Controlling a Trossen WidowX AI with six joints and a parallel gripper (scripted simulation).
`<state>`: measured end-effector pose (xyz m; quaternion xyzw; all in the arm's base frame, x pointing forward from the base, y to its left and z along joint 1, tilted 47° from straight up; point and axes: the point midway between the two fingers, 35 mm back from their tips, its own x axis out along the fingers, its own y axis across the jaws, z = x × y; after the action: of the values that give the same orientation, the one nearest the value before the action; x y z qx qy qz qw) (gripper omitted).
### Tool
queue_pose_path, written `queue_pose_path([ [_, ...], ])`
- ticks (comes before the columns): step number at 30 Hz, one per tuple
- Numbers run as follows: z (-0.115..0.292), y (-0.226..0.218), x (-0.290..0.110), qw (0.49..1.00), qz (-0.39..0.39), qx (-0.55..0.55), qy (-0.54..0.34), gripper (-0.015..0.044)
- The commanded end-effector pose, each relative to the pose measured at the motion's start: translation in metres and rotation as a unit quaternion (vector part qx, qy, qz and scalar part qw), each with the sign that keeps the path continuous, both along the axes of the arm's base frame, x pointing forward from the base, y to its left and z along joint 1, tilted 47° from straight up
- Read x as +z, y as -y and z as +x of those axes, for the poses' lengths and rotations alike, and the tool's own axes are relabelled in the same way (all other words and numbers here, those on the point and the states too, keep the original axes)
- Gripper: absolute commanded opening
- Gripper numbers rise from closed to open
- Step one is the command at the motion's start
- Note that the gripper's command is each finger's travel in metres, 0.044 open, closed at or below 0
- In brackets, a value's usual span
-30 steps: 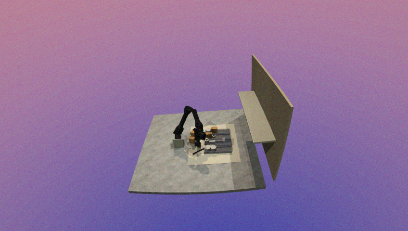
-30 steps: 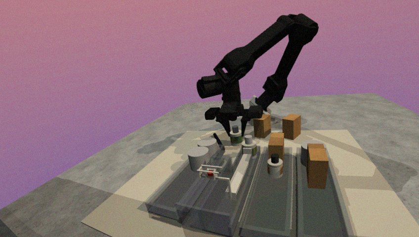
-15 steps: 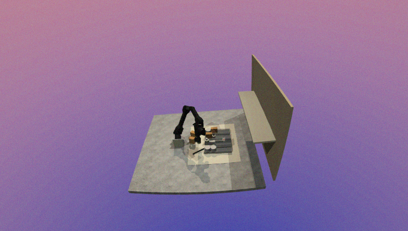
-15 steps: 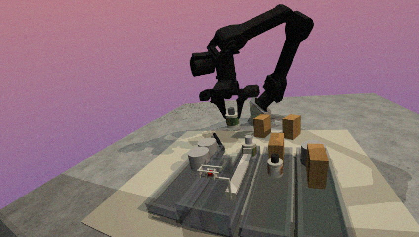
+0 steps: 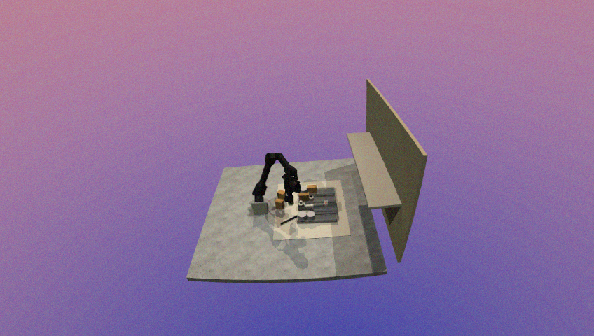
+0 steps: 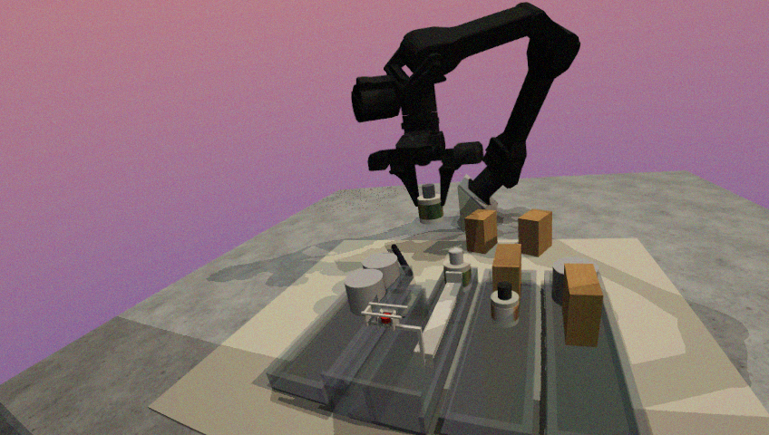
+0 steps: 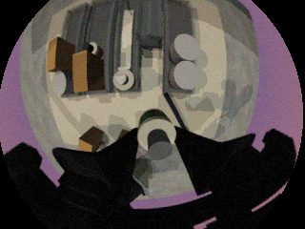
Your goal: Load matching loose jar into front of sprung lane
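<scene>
Standing nearest the exterior camera, the lanes run side by side across a pale mat; the sprung lane holds one jar with a green label and grey cap at its far, front end, and a pale strip that looks like the pusher plate lies behind it. One lane over, a jar with a black cap stands beside brown boxes, while two grey cylinders sit on the other side. Beyond the lane fronts, the gripper is closed on the matching loose jar, its fingers clamping the upper body either side of the grey cap and carrying it above the table; the wrist view shows the cap centred between the dark fingers. Rigid and round, the jar looks light but likely slippery, so a grip high on the body suits it, though it may tilt when pressed against the waiting jar. Lowering it to floor level before pushing should keep the spring load steady. Farthest back, more boxes stand by the arm's base
</scene>
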<state>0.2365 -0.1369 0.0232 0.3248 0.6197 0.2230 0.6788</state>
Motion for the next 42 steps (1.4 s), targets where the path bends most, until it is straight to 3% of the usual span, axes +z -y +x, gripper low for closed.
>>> queue_pose_path([
  [1, 0.010, -0.018, 0.004, 1.000, 0.002, -0.004, -0.003, 0.0000],
  [9, 0.030, -0.058, 0.012, 1.000, 0.008, -0.009, -0.008, 0.0000],
  [21, 0.035, -0.078, -0.002, 1.000, 0.010, -0.009, -0.008, 0.0000],
  [42, 0.042, -0.078, -0.004, 1.000, 0.010, -0.009, -0.008, 0.0000],
])
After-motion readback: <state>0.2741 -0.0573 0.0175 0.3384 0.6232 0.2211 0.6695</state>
